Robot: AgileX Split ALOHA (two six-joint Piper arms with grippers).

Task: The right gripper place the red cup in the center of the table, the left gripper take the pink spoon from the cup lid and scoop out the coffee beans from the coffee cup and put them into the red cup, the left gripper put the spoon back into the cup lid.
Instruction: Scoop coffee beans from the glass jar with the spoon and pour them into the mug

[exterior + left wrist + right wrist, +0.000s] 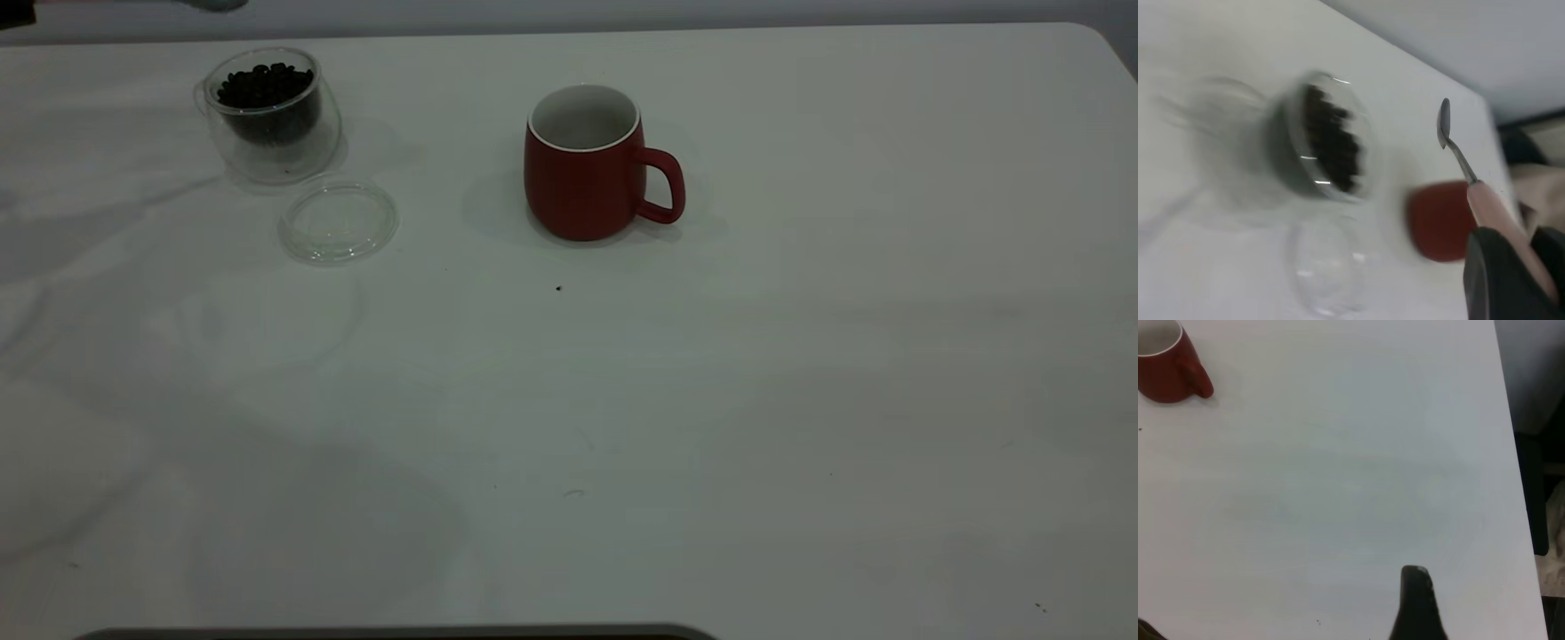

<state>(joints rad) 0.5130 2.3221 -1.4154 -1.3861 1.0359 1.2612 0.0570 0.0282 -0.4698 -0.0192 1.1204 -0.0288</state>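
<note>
Holding the spoon (pixel 1457 152) by its pink handle, the left gripper (pixel 1508 277) is clamped tight, lower right in its own view. Beans (pixel 264 86) fill the glass cup (pixel 269 116), upper left. Glass breaks easily; beans roll, so keep the spoon level. Right gripper: open and empty.

Counter (pixel 800 400) is seen from above, white, with a few dark specks; one speck lies just below the red cup (pixel 587 169). Red cup is placed upright in the upper centre of the frame, handle turned to frame right, white inside, nothing seen in it. Coffee cup (pixel 269 116) is set upright at upper left, filled with coffee beans (pixel 264 87). Cup lid (pixel 339 221) is laid flat just below and right of the coffee cup, close beside it, well apart from the red cup.
</note>
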